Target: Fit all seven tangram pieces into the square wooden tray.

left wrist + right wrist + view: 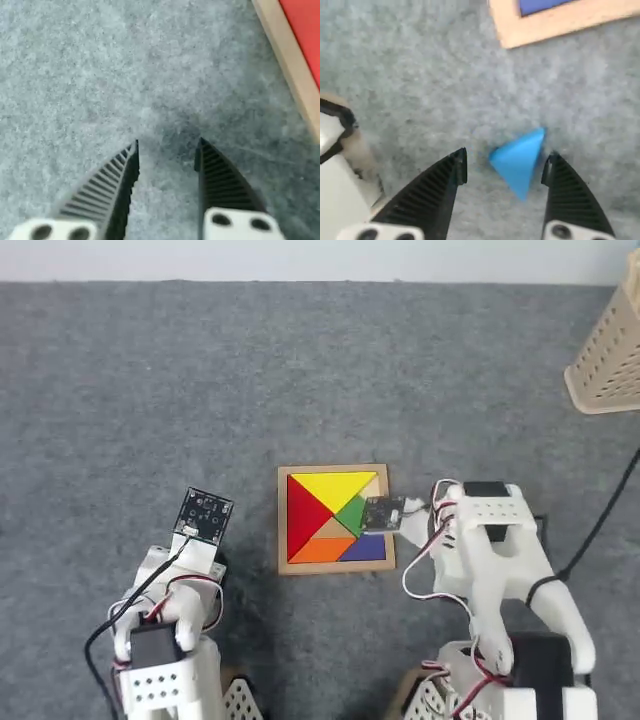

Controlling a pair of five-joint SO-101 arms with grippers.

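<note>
The square wooden tray (282, 520) lies mid-table with yellow (335, 488), red (303, 515), green (350, 512), tan (333, 530), orange (320, 550) and dark blue (365, 548) pieces in it. A light blue triangle (520, 160) lies on the grey felt outside the tray's corner (555, 25). My right gripper (507, 152) is open, one finger on either side of that triangle and not touching it. My left gripper (168, 142) is open over bare felt, to the left of the tray's rim (292, 75) and red piece (305, 25).
A beige perforated container (610, 350) stands at the back right. The right arm (490, 540) hangs over the felt just right of the tray, its camera board (383, 513) over the tray's right edge. Open grey felt covers the far half.
</note>
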